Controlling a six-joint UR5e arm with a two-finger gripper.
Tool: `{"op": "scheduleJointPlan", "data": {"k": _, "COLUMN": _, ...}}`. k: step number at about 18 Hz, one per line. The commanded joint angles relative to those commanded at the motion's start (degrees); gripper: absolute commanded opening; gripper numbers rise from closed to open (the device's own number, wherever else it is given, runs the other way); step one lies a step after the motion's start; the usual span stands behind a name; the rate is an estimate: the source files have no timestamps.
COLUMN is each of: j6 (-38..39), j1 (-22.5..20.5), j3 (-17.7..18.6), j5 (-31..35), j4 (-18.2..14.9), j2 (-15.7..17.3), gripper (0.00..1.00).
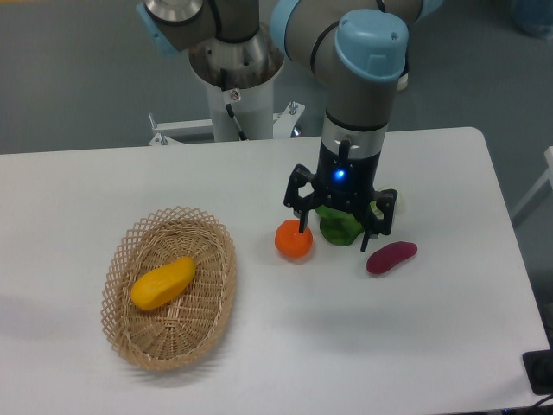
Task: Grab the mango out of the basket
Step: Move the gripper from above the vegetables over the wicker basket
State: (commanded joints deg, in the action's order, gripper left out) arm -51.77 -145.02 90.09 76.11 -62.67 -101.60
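The mango point(162, 283), yellow-orange and elongated, lies inside the oval tan wicker basket point(216, 298) at the left of the white table. My gripper point(334, 237) hangs well to the right of the basket, over a green object point(340, 226). Its fingers are spread apart, so it is open with nothing held. In the picture, one fingertip point(301, 227), high above the table, appears over the round orange point(294, 240), the other fingertip point(365, 242) near a purple sweet potato point(391, 257).
The arm's base column point(235, 86) stands behind the table's far edge. The orange, green object and sweet potato sit clustered at centre right. The table's right edge point(510, 233) is close to the sweet potato.
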Motion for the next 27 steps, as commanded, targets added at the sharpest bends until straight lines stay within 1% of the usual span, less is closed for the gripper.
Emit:
{"op": "scheduleJointPlan", "data": {"k": 4, "j6": 0.2, "j1": 0.4, "j3": 0.9, "j5": 0.0, "j4": 1.4, "j2": -0.1, "gripper": 1.00}}
{"op": "scheduleJointPlan", "data": {"k": 10, "j6": 0.6, "j1": 0.5, "j3": 3.7, "j5": 0.0, "j4": 2.0, "j2": -0.2, "gripper": 1.00}}
{"op": "scheduleJointPlan", "data": {"k": 12, "j6": 0.6, "j1": 1.2, "j3": 4.8, "j5": 0.0, "j4": 3.5, "j2": -0.6, "gripper": 1.00}}
{"op": "scheduleJointPlan", "data": {"k": 13, "j6": 0.8, "j1": 1.8, "j3": 5.9, "j5": 0.0, "j4": 5.3, "j2": -1.0, "gripper": 1.00}}
{"op": "scheduleJointPlan", "data": {"k": 16, "j6": 4.1, "j1": 4.1, "j3": 9.0, "j5": 0.3, "j4": 11.8, "j2": -2.2, "gripper": 1.00}}
{"op": "scheduleJointPlan", "data": {"k": 18, "j6": 8.1, "j1": 5.4, "j3": 10.5, "j5": 0.9, "j4": 15.0, "j2": -3.4, "gripper": 1.00}}
{"op": "scheduleJointPlan", "data": {"k": 20, "j6": 10.0, "j1": 8.4, "j3": 11.0, "j5": 1.2, "j4": 15.5, "j2": -4.4, "gripper": 1.00}}
{"op": "scheduleJointPlan", "data": {"k": 21, "j6": 11.2, "j1": 10.2, "j3": 11.0, "j5": 1.3, "j4": 15.5, "j2": -4.5, "gripper": 1.00}}
{"op": "scheduleJointPlan", "data": {"k": 23, "j6": 13.8, "j1": 12.3, "j3": 11.2, "j5": 1.4, "j4": 16.0, "j2": -4.4, "gripper": 1.00}}
{"op": "scheduleJointPlan", "data": {"k": 26, "j6": 13.2, "j1": 15.5, "j3": 11.5, "j5": 1.7, "j4": 15.9, "j2": -4.4, "gripper": 1.00}}
{"op": "scheduleJointPlan", "data": {"k": 27, "j6": 11.7, "j1": 16.6, "j3": 11.5, "j5": 1.9, "j4": 15.9, "j2": -4.5, "gripper": 1.00}}
